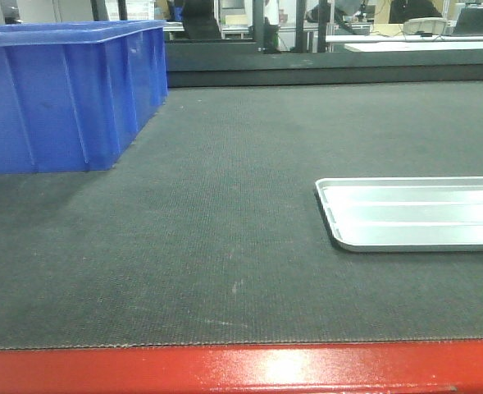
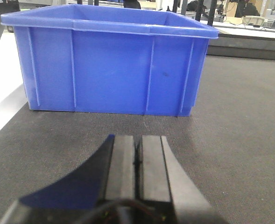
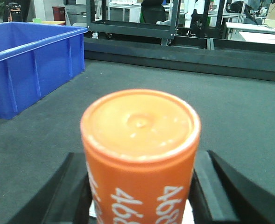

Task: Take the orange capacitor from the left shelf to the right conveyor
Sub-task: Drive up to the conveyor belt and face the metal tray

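The orange capacitor point(image 3: 139, 149) fills the right wrist view, flat top towards the camera, white "4680" numerals on its side. My right gripper point(image 3: 142, 161) is shut on it, one black finger against each flank. Beyond it stretches the dark grey belt of the right conveyor point(image 3: 221, 107). In the left wrist view my left gripper point(image 2: 137, 140) is shut with nothing between its pads, low over the same belt point(image 2: 230, 140). The front view shows the belt point(image 1: 225, 246) and its red front edge point(image 1: 225, 369) but neither gripper. The left shelf is out of view.
A big blue plastic bin point(image 1: 61, 90) stands on the belt at the back left, directly ahead of the left gripper point(image 2: 109, 65) and to the left of the capacitor point(image 3: 30, 60). A flat silver tray point(image 1: 413, 213) lies on the belt at the right.
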`<state>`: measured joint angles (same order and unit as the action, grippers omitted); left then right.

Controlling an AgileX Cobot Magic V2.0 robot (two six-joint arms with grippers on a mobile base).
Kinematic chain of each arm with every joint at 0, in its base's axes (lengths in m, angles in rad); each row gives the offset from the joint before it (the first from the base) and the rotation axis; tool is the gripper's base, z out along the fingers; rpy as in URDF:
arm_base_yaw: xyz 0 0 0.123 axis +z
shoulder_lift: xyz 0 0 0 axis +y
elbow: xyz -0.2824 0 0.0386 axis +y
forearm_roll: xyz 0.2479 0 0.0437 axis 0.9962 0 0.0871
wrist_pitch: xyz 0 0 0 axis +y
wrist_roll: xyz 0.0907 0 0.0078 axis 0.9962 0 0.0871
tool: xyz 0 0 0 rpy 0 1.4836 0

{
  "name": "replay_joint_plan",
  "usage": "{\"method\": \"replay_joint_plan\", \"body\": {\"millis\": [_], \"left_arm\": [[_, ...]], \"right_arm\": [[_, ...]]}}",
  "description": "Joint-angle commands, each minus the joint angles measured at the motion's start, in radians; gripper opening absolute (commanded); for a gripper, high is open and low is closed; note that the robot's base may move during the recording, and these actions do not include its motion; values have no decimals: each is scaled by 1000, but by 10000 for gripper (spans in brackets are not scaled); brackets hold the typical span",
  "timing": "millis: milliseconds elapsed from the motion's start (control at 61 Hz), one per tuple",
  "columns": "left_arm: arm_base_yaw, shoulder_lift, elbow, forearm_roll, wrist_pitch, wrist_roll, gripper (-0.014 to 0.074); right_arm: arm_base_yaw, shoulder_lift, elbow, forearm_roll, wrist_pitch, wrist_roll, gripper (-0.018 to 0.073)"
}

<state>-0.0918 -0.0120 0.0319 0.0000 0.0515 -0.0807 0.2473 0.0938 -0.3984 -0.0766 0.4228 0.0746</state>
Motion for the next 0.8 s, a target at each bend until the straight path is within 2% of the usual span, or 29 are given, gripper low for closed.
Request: {"method": "replay_joint_plan", "body": {"millis": [0,344,442,639,786], "left_arm": [[-7,-19,-5,0,-89,-1,-105],[-7,-19,-5,0,-89,-1,-105],[-7,-19,-5,0,-89,-1,-105],[-7,-19,-5,0,-89,-1,-105],[-7,-19,-5,0,-89,-1,-105]], "right_arm": [[-3,12,-27,-12,-103,-4,158],[-3,14,-27,-10,-82,-4,158],[-3,54,-71,2,-61,-4,158],[-3,291,-274,3,-26,-4,158],[-3,517,-384,3,-56,-4,158]]}}
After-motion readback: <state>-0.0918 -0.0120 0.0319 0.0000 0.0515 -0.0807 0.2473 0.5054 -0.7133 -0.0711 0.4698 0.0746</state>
